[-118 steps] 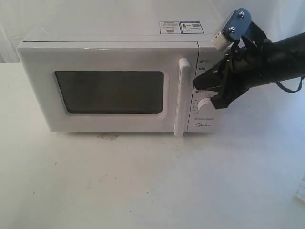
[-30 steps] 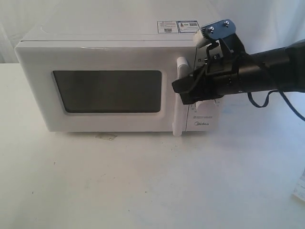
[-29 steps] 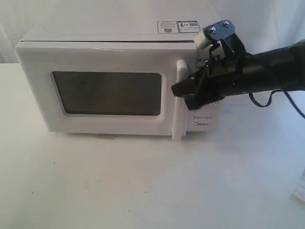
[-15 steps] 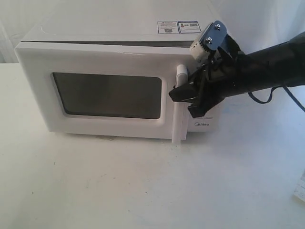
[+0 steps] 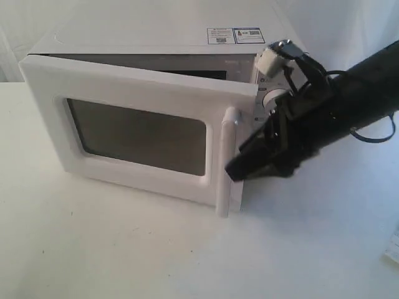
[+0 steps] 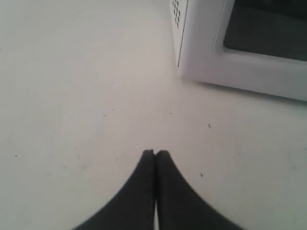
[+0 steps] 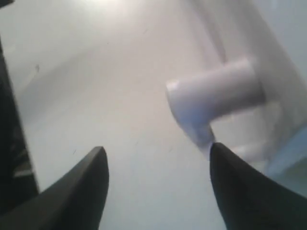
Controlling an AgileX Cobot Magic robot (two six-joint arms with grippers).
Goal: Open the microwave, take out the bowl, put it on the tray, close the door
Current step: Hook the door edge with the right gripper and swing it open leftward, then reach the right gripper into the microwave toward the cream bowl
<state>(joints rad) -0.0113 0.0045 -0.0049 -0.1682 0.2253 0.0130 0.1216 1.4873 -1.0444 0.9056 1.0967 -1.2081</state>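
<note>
The white microwave (image 5: 143,34) stands at the back of the table. Its door (image 5: 137,93) hangs partly open, swung out toward the front on its left hinge. My right gripper (image 5: 235,168) is low beside the vertical bar handle (image 5: 227,159), just right of it. In the right wrist view this gripper (image 7: 156,149) is open, and one fingertip (image 7: 216,151) lies against the handle's end (image 7: 216,93); nothing sits between the jaws. My left gripper (image 6: 155,153) is shut and empty over bare table, near the microwave's left front corner (image 6: 196,52). The bowl is hidden.
A dial (image 5: 272,96) shows on the control panel behind the right arm. A white flat thing (image 5: 393,249) pokes in at the right edge. The white table (image 5: 124,249) stretches out in front of the door.
The door went from shut to swung partly open. My right gripper moved down and toward the front along with the handle. The microwave shifted slightly.
</note>
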